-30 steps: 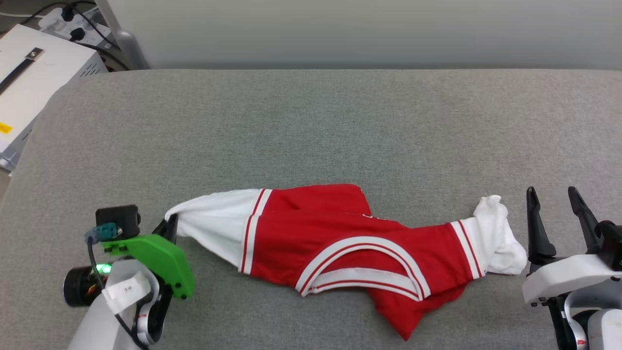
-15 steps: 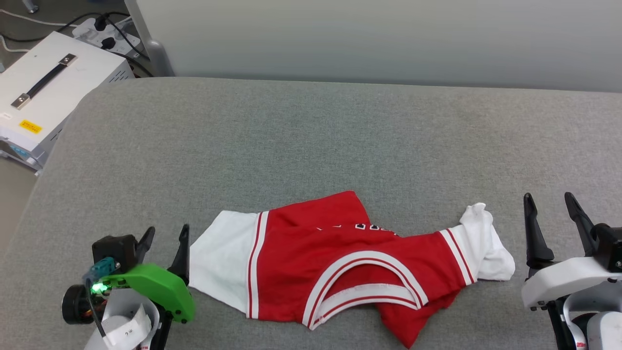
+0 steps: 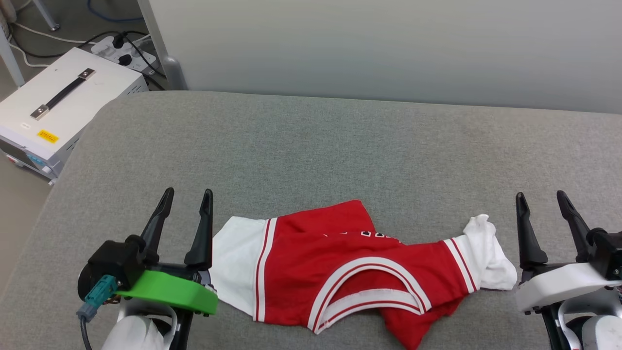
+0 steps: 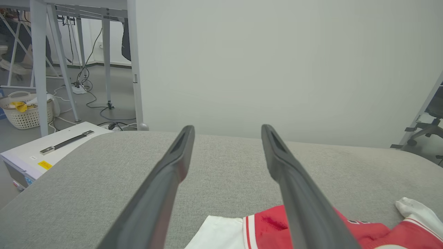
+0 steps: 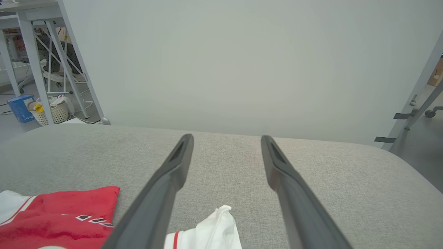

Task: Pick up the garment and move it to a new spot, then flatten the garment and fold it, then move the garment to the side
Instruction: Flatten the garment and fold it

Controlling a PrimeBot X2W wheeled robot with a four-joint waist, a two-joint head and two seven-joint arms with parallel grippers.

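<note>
Left gripper (image 3: 187, 195) sat at eight o'clock on the grey bench (image 3: 311, 146), jaws spread apart and empty, just beside one white sleeve. The garment (image 3: 340, 272) lay rumpled across six o'clock, red body in the middle, striped collar toward me, a sleeve out each way. Right gripper (image 3: 539, 197) stood at four o'clock, jaws apart too, holding nothing, near the other sleeve.

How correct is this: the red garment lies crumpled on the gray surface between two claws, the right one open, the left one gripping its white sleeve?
Wrong on the left claw: the head view shows it open beside the white sleeve, gripping nothing. The rest holds: the garment lies crumpled on the gray surface, right claw open.
</note>
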